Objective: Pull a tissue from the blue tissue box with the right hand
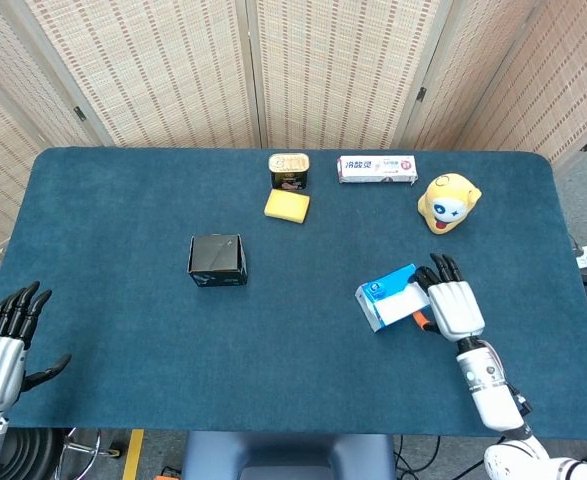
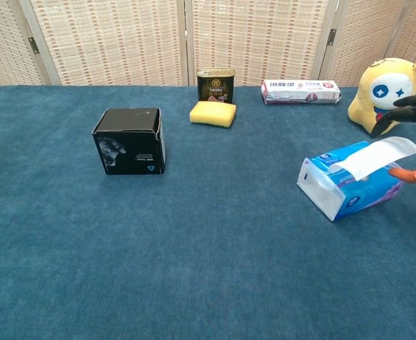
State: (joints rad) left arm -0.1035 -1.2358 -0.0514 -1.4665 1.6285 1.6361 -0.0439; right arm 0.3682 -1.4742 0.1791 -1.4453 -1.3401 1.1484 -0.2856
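With fingers spread, the right hand beside the blue tissue box should pinch only the protruding tissue, then lift gently.

Your right hand is reaching toward eleven o'clock, palm down, fingers spread and holding nothing. Your left hand is hovering at the far left edge, fingers apart, pointing to twelve.

Open cloth on the near side, clutter along the far edge

Bare blue table left and near of the blue tissue box; right hand spread just beside its right end (tissue jutting there). Yellow plush toy close behind; black box, sponge, tin and toothpaste carton well apart.
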